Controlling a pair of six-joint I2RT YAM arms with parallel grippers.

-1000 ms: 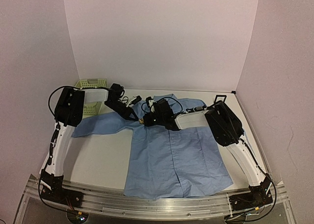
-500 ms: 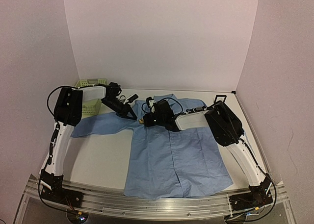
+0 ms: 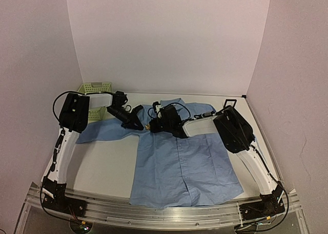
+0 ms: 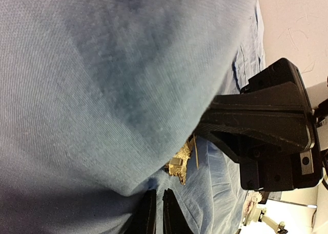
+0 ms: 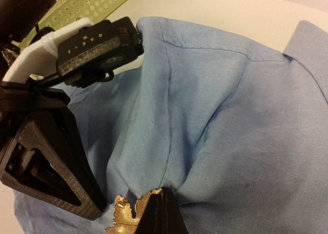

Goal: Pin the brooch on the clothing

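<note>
At the far left of the worktop (image 3: 105, 165) stands a pale green basket (image 3: 95, 86), its near side hidden behind the left arm (image 3: 61, 152). The shirt (image 3: 179, 162) lies flat, collar (image 3: 171, 102) far and hem near, with one sleeve (image 3: 100, 132) stretched left towards the basket. The left claw (image 4: 158, 194) reaches in over that shoulder, just left of the collar. Its own camera shows the two fingers almost together, with only a thin slit between them. Their tips are against a raised hump of blue cloth that fills most of that view, and I cannot tell whether they pinch the cloth. Just right of those tips sits the brooch (image 4: 179, 161), a small jagged gold piece. It is half tucked under the edge of the lifted fold, on the left side of the shirt's chest close below the collar. The right claw (image 5: 160, 195) comes in from the right, its tip close to the left one's. Its fingers are closed tight into a single dark wedge, and the gold shows right along their left edge, so it grips the brooch. The right arm (image 3: 233, 129) lies across the upper chest of the shirt. Far right, beyond the shirt and well apart from both claws, a small black square frame (image 3: 230, 102) stands near the back corner.
</note>
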